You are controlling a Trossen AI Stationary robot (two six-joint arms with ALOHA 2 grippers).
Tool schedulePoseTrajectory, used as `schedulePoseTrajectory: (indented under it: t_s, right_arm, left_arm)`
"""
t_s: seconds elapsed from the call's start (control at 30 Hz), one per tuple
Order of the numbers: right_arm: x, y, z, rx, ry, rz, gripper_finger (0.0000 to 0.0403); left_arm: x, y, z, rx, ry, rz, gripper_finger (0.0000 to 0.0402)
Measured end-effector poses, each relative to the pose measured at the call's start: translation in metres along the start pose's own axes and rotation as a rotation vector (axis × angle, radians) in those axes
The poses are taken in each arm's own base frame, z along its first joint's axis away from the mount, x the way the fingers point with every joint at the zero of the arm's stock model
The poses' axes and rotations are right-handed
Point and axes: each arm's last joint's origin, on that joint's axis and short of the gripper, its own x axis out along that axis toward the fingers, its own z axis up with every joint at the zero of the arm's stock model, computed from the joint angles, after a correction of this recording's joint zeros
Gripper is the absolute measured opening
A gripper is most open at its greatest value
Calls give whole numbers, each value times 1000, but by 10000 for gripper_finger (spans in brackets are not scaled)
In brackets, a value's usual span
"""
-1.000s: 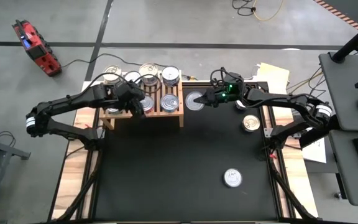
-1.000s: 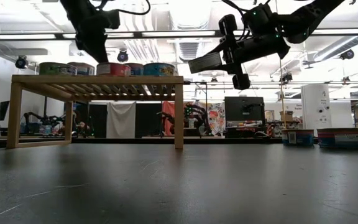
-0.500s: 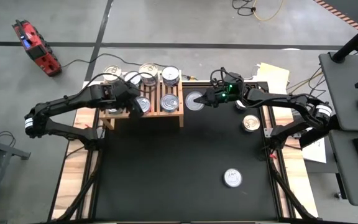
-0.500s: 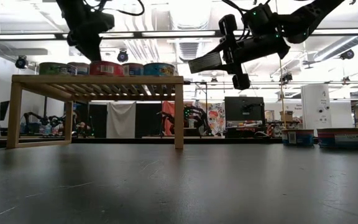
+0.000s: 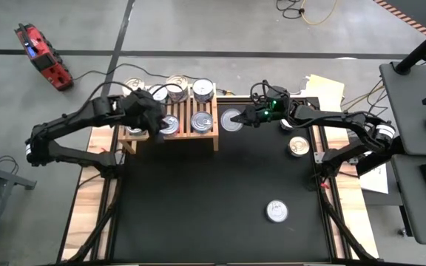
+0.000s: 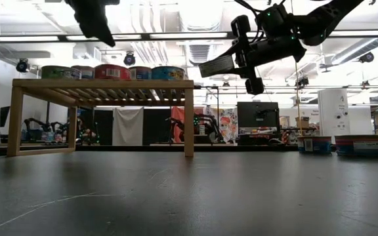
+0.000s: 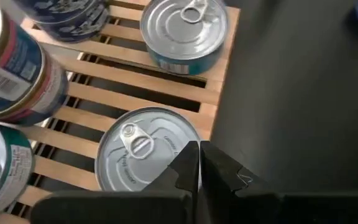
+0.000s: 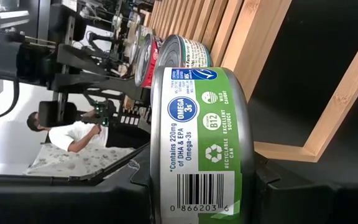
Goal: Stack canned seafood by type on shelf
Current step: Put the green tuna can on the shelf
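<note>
Wooden shelf [image 5: 170, 130]: your clenched left pincer [image 5: 156, 127] has lifted off it; your right pincer [image 5: 240, 118] still grips a green-labelled can [image 5: 231, 120].

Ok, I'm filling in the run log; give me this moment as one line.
left claw: shut, empty, above light-wood slatted shelf | right claw: shut on green-labelled round metal tin, raised beside shelf | tin not yet placed

Wooden shelf [image 6: 104, 85] at left of frame carries a row of cans [image 6: 104, 72]. Right gripper [image 6: 231, 64] at upper centre-right grips a can [image 6: 216, 65].
</note>
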Motion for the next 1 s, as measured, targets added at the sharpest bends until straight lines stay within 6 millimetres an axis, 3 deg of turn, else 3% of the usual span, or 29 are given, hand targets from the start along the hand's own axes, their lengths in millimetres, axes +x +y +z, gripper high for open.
schedulePoseTrajectory:
  t_s: [0.43, 0.63, 1.0]
  right_arm:
    - [0, 0, 0, -13, 0, 0, 121]
    - [0, 0, 0, -14, 1, 0, 121]
    - [0, 0, 0, -14, 1, 0, 121]
  left_arm:
    - [41, 5, -17, -73, 115, 154, 0]
    - [40, 10, -22, -120, 132, 320, 0]
    - [26, 10, -32, -154, 185, 309, 0]
